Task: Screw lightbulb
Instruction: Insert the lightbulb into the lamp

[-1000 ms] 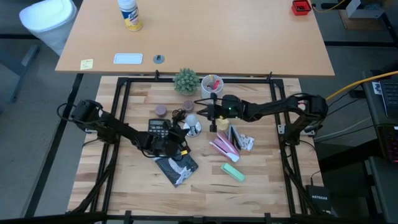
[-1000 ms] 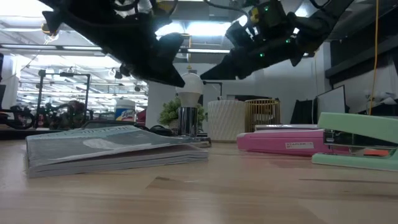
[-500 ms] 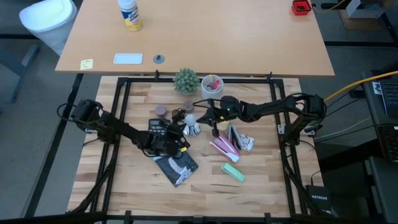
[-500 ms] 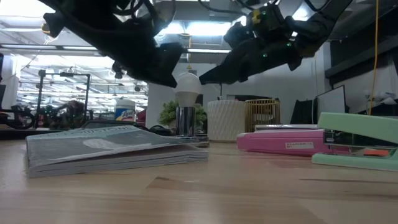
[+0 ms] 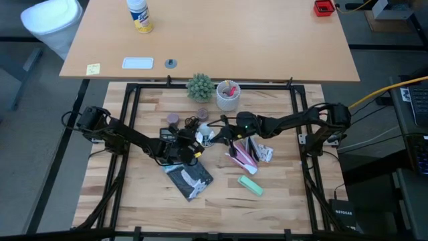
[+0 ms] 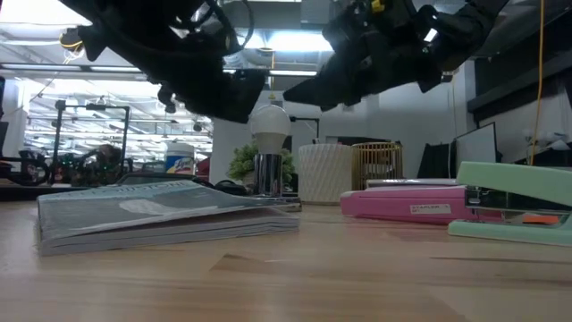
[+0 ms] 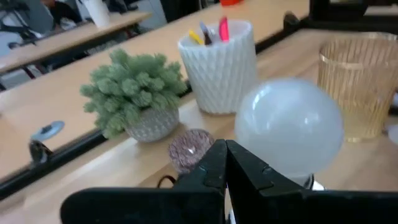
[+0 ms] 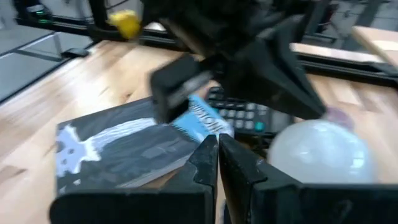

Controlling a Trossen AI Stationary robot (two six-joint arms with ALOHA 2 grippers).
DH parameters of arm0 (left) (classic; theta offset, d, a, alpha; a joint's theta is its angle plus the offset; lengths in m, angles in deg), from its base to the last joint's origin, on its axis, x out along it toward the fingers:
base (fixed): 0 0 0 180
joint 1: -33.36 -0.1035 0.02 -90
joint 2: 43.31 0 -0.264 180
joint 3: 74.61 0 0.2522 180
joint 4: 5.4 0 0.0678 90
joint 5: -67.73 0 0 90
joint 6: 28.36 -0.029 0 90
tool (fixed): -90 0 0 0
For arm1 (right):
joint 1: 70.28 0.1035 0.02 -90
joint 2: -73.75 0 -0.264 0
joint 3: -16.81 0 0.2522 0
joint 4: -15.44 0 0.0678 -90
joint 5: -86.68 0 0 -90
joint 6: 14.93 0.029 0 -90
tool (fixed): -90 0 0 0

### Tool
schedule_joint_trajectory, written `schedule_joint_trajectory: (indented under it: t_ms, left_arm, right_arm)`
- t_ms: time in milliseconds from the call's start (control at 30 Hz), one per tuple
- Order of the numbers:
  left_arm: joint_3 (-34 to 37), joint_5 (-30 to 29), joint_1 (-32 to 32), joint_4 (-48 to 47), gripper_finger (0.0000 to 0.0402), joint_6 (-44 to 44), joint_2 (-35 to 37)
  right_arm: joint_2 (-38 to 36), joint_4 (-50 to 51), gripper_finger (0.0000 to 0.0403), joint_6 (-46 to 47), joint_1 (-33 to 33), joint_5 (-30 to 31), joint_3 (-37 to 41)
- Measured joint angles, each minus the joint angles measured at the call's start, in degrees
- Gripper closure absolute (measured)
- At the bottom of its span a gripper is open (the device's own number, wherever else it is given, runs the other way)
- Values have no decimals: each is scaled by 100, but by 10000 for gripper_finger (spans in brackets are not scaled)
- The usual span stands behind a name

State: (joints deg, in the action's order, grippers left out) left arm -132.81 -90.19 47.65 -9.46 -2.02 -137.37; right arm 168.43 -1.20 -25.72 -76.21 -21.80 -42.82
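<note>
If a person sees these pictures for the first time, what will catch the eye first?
First the white lightbulb, standing upright on its shiny base near the table's middle. Then the left gripper and right gripper, close on either side of it, fingers shut.

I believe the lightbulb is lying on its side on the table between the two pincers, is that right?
Not quite: the low view shows the lightbulb standing upright on its metal socket, globe on top, between the left pincer and right pincer.
</note>
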Motion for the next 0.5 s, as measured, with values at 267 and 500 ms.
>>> schedule_joint_trajectory:
  t_ms: [267,500]
  left_arm:
    - [0,-182,10,301,401,-422,7]
    - [0,-184,281,319,401,-327,6]
  right_arm:
    - [-204,-4,382,47,7,474,0]
    - [-204,29,382,-389,-137,1313,0]
